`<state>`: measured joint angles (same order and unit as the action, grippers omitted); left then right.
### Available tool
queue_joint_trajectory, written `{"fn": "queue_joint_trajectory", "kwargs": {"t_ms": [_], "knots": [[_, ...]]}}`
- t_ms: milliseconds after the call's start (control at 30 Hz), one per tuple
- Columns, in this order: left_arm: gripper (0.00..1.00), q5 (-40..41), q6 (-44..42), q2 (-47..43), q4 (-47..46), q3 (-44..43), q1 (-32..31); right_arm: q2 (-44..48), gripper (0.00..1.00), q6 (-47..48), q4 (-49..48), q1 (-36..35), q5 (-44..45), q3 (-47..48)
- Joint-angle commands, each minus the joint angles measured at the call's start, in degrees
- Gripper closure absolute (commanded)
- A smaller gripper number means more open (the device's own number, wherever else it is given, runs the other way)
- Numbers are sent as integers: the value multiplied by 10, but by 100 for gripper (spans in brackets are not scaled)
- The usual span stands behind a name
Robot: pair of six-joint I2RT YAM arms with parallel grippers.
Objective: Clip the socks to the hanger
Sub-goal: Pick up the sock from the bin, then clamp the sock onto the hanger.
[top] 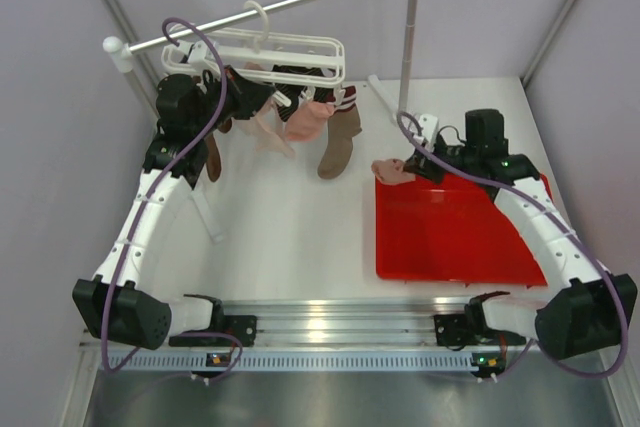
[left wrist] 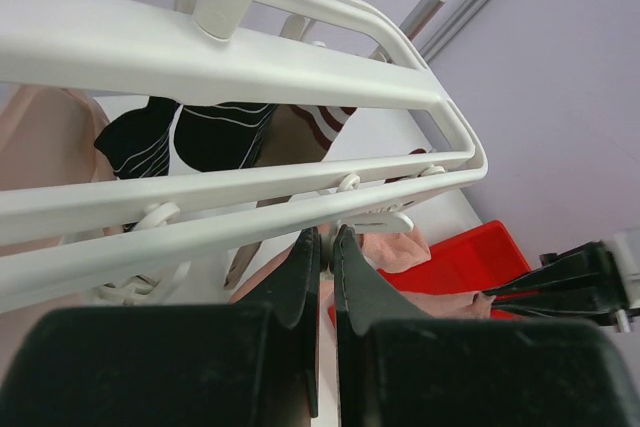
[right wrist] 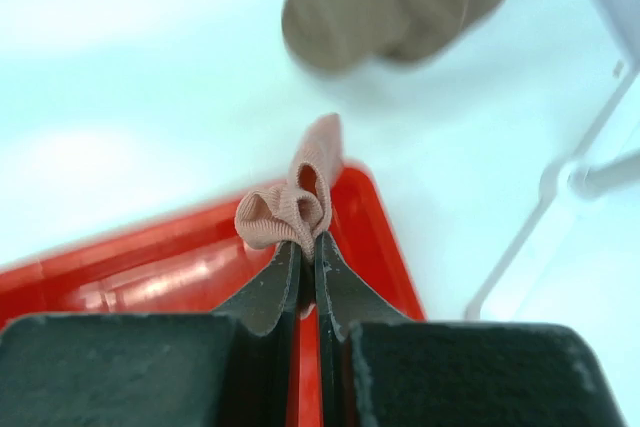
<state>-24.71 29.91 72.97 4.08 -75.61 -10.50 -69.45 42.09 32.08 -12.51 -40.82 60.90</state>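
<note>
**While the left claw [left wrist: 326, 237] stands at the hanger [top: 290, 47], the right claw [right wrist: 309, 247] pinches a pink sock [right wrist: 290, 202]**

Because the left claw is closed just below the front bars of the hanger, with a white clip between its fingers, I judge it is placed there to work a clip. Under the hanger, hung socks [top: 308, 123] are already in place, pale pink ones and a taupe-brown sock [top: 338, 147]. More to the right, at the far left corner of the red tray [top: 450, 237], the right claw is shut on a bunched fold of the pink sock. The step in hand looks like carrying this sock to the hanger. To do it well, lift slowly so the thin fold does not slip, and offer a flat edge to the clip, not the bunch. Which clip is free I cannot tell.
</note>
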Motion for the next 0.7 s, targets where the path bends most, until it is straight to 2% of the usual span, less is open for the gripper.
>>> {"fn": "queue_joint_trajectory", "kwargs": {"t_ms": [0, 167, 300, 533, 667], "knots": [[100, -18, 2, -4, 1, 6, 1, 12, 100, -131, -112, -37, -102, 48], [100, -27, 1, -3, 2, 2, 2, -41, 100, -254, -186, -93, -138, 114], [100, -34, -6, -1, 10, -5, 2, -89, 100, -303, -219, -138, -158, 164], [100, -46, -6, 1, 20, -9, 2, -184, 100, -467, -343, -172, -170, 235], [100, -48, -8, 3, 25, -14, 2, -214, 100, -497, -372, -196, -156, 264]]}}
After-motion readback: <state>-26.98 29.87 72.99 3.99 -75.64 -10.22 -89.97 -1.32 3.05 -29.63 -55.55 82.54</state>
